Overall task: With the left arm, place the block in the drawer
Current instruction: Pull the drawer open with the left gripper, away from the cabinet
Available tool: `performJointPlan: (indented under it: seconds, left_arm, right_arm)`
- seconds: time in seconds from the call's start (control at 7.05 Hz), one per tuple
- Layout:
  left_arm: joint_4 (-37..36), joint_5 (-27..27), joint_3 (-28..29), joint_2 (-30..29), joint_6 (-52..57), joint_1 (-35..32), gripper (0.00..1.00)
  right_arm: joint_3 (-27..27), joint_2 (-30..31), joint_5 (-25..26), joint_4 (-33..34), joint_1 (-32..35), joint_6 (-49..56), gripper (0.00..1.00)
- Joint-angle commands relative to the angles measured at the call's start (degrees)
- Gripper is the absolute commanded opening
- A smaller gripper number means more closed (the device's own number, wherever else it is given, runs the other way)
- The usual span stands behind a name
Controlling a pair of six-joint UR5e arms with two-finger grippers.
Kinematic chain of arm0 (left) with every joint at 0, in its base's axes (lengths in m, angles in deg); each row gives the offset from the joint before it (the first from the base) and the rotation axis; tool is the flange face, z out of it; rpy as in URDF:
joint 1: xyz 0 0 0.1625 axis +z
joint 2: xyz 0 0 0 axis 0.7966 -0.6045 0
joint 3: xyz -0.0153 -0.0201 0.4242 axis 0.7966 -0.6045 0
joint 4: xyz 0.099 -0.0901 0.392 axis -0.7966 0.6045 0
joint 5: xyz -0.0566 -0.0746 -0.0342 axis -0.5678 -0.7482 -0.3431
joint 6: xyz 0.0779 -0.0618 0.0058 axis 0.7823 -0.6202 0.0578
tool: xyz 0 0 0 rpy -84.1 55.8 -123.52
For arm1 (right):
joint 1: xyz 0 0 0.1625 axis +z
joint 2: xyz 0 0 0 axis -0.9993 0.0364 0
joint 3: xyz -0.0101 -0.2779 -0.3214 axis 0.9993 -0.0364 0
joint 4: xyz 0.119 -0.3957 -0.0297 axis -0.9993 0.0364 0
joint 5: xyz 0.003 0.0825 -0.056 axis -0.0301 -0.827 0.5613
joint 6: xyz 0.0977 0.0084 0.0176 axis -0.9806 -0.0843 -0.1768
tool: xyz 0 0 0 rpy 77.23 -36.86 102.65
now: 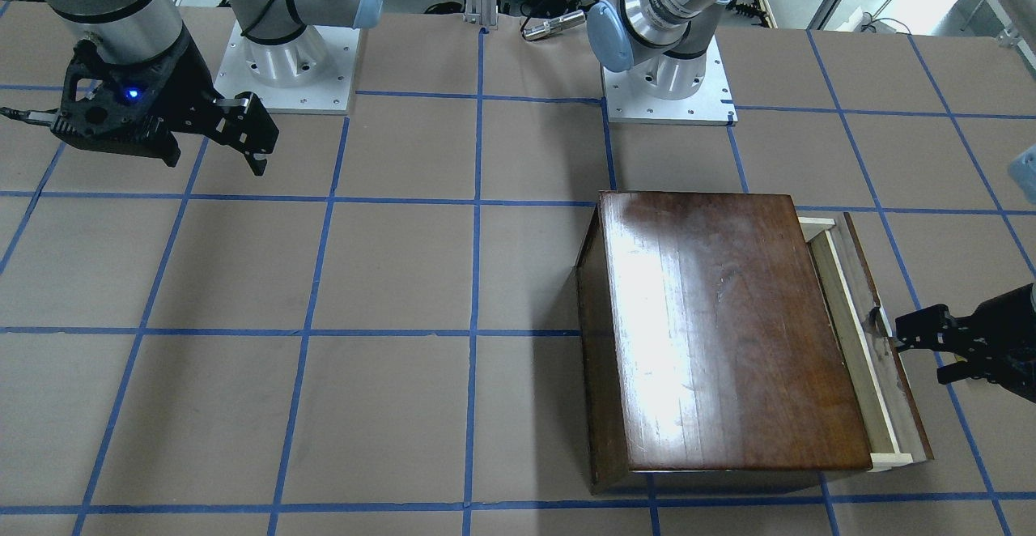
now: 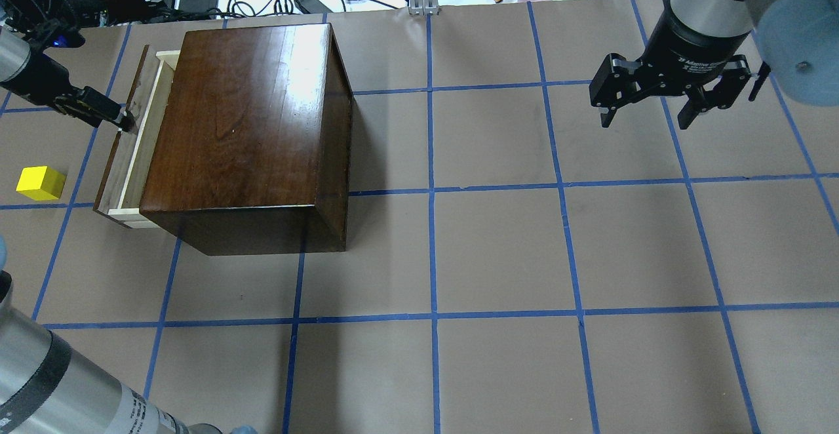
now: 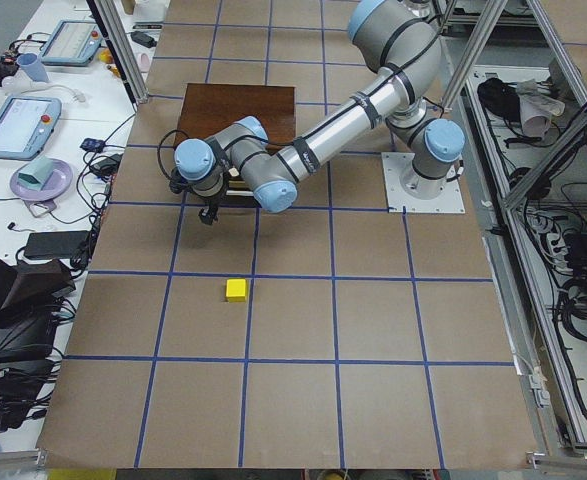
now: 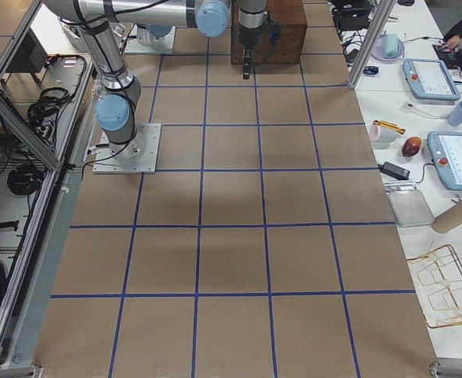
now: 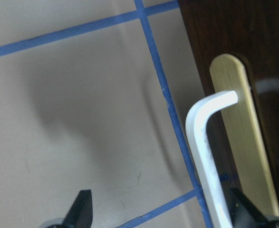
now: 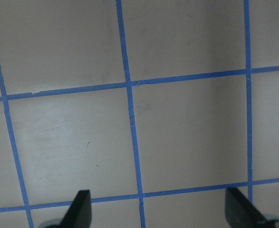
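Upper left, we see a brown box (image 2: 242, 126) covering most of the slightly open drawer (image 2: 119, 158). A plain yellow block (image 2: 40, 183) sits on the bench (image 2: 498, 244), far left. The left claw (image 2: 120, 119) gapes at the pull (image 5: 206, 142); the right claw (image 2: 645, 118) gapes, upper right.

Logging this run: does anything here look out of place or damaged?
Nothing stands out. The drawer is pulled partly out of the box, straight, with the left gripper open at its pull; the block sits flat on the table beside it. No spill or damage shows.
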Motion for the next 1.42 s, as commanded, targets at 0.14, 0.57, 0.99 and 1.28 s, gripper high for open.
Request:
performJointPlan:
  seconds: [0.14,0.57,0.99,1.28]
  left_arm:
    - [-0.1,0.1,1.47,-0.75,0.43,0.01,1.0]
    - [0.07,1.42,3.32,-1.45,1.57,0.01,1.0]
    - [-0.1,2.21,4.19,-1.89,2.98,0.19,1.0]
    - [-0.1,3.44,4.82,-2.6,4.56,0.8,0.98]
  right_arm:
    - [0.0,0.0,0.0,0.0,0.02,0.0,1.0]
    - [0.0,0.0,0.0,0.0,0.02,0.0,1.0]
    - [0.0,0.0,0.0,0.0,0.02,0.0,1.0]
    - [0.0,0.0,0.0,0.0,0.02,0.0,1.0]
